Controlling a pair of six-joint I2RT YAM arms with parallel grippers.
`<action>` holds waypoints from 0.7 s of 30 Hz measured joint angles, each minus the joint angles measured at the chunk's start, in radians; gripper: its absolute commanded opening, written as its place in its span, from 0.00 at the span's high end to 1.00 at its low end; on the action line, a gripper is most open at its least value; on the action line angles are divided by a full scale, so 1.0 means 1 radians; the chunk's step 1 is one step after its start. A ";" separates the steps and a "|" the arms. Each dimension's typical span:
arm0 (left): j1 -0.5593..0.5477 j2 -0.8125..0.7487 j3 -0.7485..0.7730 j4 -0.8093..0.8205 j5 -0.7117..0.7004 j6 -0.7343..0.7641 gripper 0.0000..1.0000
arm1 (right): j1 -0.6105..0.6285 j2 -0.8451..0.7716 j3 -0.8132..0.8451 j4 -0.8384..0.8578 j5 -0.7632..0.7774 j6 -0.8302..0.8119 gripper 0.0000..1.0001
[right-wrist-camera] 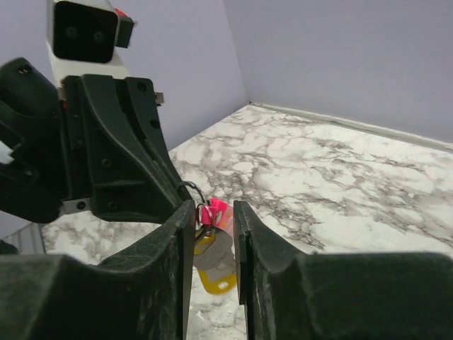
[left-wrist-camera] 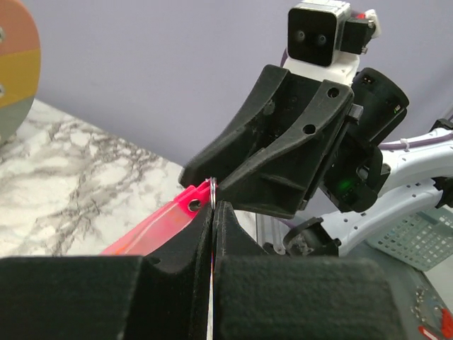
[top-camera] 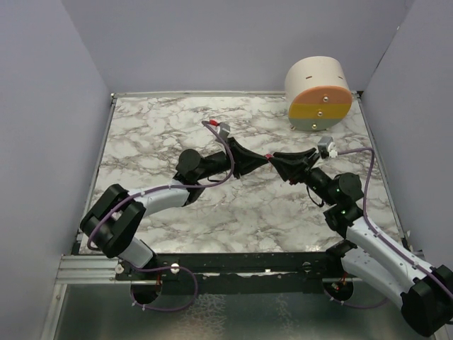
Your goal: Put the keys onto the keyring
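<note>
My left gripper [top-camera: 253, 161] is shut on the thin metal keyring [left-wrist-camera: 211, 190], held above the middle of the table. The pink key [left-wrist-camera: 166, 221] hangs on the ring beside my left fingers. In the right wrist view the keyring [right-wrist-camera: 192, 188] sticks out of the left gripper, and the pink key [right-wrist-camera: 219, 212] and the yellow-headed key [right-wrist-camera: 218, 280] hang from it. My right gripper [right-wrist-camera: 214, 209] is open, its jaws either side of the hanging keys with a gap to each. In the top view the right gripper [top-camera: 283, 162] faces the left one tip to tip.
The big cream, orange, yellow and grey cylinder [top-camera: 318, 93] stands at the back right corner of the marble table [top-camera: 163, 127]. Purple walls enclose the table on three sides. The right arm's wrist and camera [left-wrist-camera: 318, 35] sit close in front of the left fingers.
</note>
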 measured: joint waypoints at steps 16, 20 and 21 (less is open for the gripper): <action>-0.013 -0.171 0.447 -1.077 -0.154 0.333 1.00 | 0.000 -0.146 0.000 -0.171 0.185 -0.112 0.49; -0.014 -0.138 0.585 -1.332 -0.164 0.408 1.00 | 0.000 -0.130 0.000 -0.178 0.174 -0.158 0.48; -0.014 -0.125 0.615 -1.381 -0.166 0.427 1.00 | 0.000 -0.119 0.000 -0.176 0.162 -0.170 0.47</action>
